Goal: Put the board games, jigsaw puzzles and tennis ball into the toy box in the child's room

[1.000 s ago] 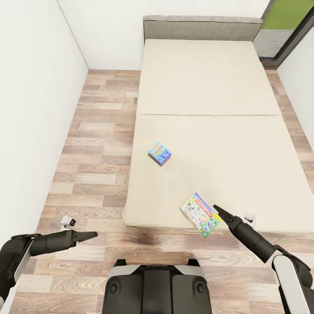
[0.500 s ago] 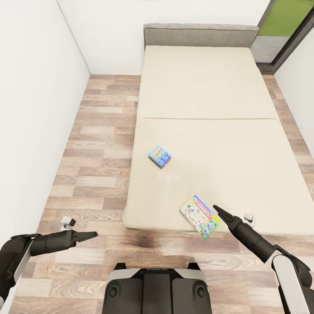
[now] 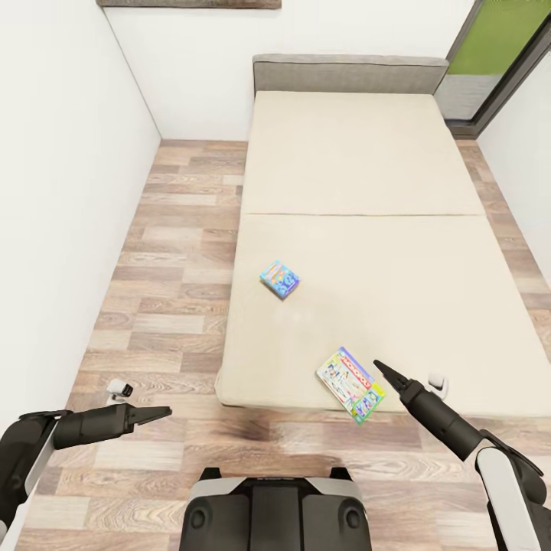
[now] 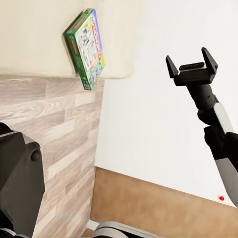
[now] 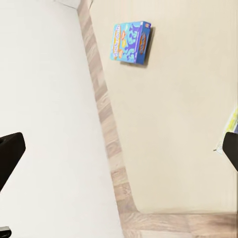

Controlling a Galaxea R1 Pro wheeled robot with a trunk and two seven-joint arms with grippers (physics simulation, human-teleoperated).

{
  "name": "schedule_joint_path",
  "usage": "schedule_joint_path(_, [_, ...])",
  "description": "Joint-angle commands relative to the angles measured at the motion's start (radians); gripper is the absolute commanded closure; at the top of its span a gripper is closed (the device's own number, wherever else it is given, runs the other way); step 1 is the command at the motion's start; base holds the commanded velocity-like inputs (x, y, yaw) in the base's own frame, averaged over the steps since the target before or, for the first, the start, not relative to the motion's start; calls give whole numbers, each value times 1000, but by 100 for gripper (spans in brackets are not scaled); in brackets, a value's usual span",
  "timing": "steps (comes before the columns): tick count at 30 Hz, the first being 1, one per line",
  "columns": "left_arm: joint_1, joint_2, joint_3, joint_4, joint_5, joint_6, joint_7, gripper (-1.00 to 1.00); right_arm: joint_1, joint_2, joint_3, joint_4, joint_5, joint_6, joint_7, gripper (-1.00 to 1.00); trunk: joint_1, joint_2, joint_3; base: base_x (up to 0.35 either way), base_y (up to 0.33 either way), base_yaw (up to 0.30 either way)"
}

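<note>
Two board games lie on the cream bed [image 3: 367, 176]. The small blue box [image 3: 279, 278] sits near the bed's left side and also shows in the right wrist view as a blue box [image 5: 131, 42]. The larger colourful box [image 3: 350, 380] rests at the bed's near edge, overhanging it a little; it is the green-edged box [image 4: 87, 47] in the left wrist view. My right gripper [image 3: 380, 370] hovers just right of that larger box, and it is open [image 4: 191, 67], with nothing between its fingers [image 5: 10, 153]. My left gripper [image 3: 157, 413] hangs over the floor, left of the bed, holding nothing.
A white wall [image 3: 61, 191] runs along the left, with a strip of wooden floor [image 3: 176, 252] between it and the bed. A grey headboard [image 3: 348, 73] stands against the far wall. A doorway with green beyond [image 3: 497, 38] is at the far right.
The whole picture has shifted: the camera now takes in more of the far wall, and the bed sits lower in view. Both arms hold the same pose and the boxes lie where they were.
</note>
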Motion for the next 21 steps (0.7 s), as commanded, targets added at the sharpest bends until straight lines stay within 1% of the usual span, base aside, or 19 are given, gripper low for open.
schedule_joint_path(1, [0, 0, 0, 0, 0, 11, -4, -100, -1, 0, -1, 0, 0, 4, 1, -100, 1, -1, 1, 0, 0, 0])
schedule_joint_path(9, [0, -1, -1, 0, -1, 11, -4, -100, -1, -1, -2, -1, 11, -5, 3, -100, 1, -1, 14, 0, 0, 0])
schedule_joint_path(21, [0, -3, 0, 0, -2, 11, 4, -100, -1, -1, -2, 0, 12, -8, 3, -100, 1, -1, 34, 0, 0, 0])
